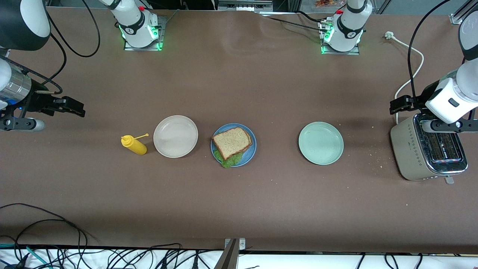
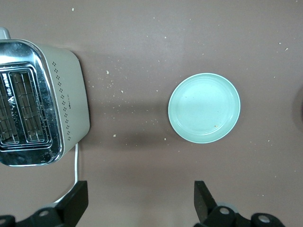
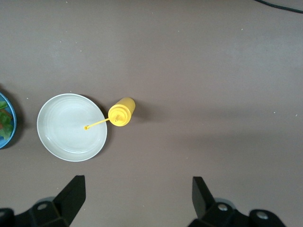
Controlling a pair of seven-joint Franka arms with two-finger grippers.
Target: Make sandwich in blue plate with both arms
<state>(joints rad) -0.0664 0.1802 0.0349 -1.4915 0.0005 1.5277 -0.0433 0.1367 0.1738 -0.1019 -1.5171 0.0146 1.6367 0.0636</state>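
Note:
The sandwich (image 1: pixel 232 142) lies on the blue plate (image 1: pixel 251 151) at the table's middle: a brown speckled top slice over a second slice, with green lettuce (image 1: pixel 229 160) sticking out at the edge nearer the camera. The plate's rim also shows in the right wrist view (image 3: pixel 13 122). My right gripper (image 1: pixel 76 108) hangs open and empty over bare table at the right arm's end, apart from the sandwich; in its wrist view (image 3: pixel 138 196) the jaws stand wide. My left gripper (image 1: pixel 396 105) hangs open and empty beside the toaster; its wrist view (image 2: pixel 141 198) shows wide jaws over bare table.
A beige plate (image 1: pixel 175 136) (image 3: pixel 72 127) and a yellow squeeze bottle (image 1: pixel 134 145) (image 3: pixel 122 111) stand toward the right arm's end. An empty pale green plate (image 1: pixel 320 143) (image 2: pixel 204 108) and a toaster (image 1: pixel 410 153) (image 2: pixel 71 104) with its white cord (image 1: pixel 410 48) stand toward the left arm's end.

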